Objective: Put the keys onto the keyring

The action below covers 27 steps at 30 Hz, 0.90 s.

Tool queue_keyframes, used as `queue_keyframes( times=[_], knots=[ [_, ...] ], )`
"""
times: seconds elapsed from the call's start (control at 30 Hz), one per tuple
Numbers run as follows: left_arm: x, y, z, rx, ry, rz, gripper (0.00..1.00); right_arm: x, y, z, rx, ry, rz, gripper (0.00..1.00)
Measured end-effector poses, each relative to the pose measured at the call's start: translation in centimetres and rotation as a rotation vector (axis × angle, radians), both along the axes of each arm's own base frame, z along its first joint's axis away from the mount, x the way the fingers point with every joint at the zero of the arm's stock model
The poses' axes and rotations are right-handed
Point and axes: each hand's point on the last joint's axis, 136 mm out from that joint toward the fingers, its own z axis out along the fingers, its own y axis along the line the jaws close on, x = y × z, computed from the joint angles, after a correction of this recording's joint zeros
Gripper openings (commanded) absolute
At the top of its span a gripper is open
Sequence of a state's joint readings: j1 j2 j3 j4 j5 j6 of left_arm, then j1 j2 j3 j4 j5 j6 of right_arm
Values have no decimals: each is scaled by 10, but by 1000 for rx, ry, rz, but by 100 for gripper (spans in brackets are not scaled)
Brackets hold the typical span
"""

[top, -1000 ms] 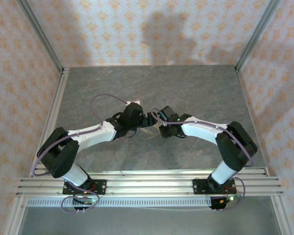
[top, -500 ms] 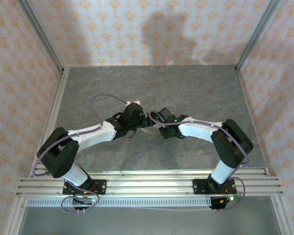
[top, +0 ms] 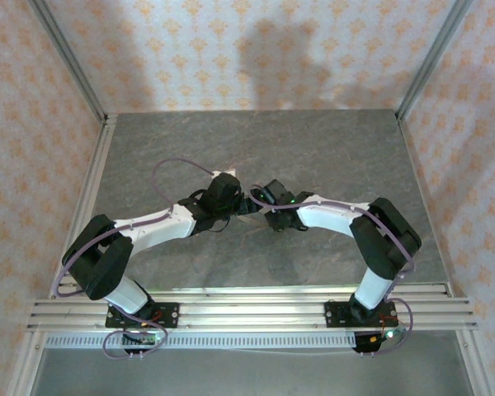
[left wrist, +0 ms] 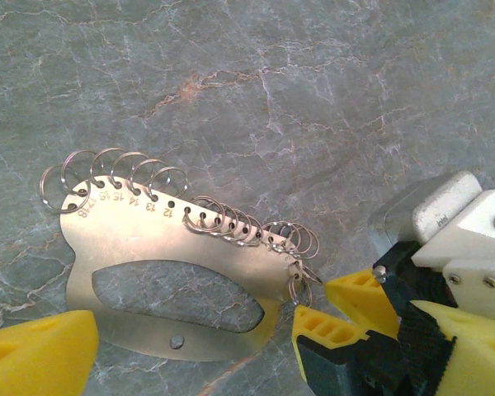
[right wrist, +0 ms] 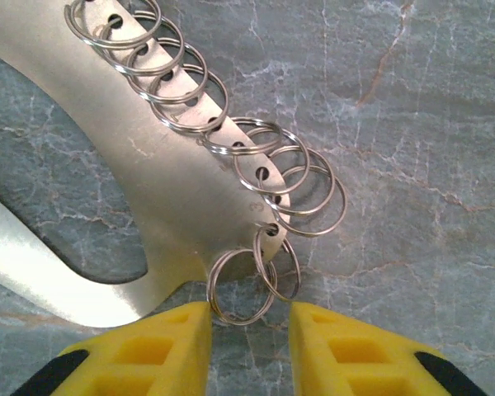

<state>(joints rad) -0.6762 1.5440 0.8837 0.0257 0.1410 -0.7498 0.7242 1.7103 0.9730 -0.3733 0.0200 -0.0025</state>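
Grey marble bench: right tool has crept inward to the ring plate.
Closing, it straddles the end split ring, ready to pinch; the left tool is open, not gripping.

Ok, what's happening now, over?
Left gripper open, right one closing. Right gripper straddles the end silver wire split ring on the flat silver numbered metal plate. Left gripper flanks the plate. Neighbouring rings crowd it.

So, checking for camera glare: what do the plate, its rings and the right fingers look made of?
Plate: thin sheet metal, pale satin sheen, stamped numbers. Rings: shiny steel-like wire, bright glints. Right fingers: matte yellow, likely plastic or foam, moulded recesses.
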Motion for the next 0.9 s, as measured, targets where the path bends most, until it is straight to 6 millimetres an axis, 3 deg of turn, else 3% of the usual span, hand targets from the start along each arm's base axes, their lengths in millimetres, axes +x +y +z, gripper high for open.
queue_keyframes(
  times=[0.4, 0.67, 0.9],
  knots=[
    [0, 4, 0, 22, -5, 7, 95, 2, 2, -7, -9, 7, 3, 22],
    [-2, 5, 1, 26, -5, 4, 96, 5, 1, -6, -25, -8, 12, 0],
    [-2, 6, 10, 15, -21, 3, 96, 4, 8, 14, 34, -30, 35, 0]
  ],
)
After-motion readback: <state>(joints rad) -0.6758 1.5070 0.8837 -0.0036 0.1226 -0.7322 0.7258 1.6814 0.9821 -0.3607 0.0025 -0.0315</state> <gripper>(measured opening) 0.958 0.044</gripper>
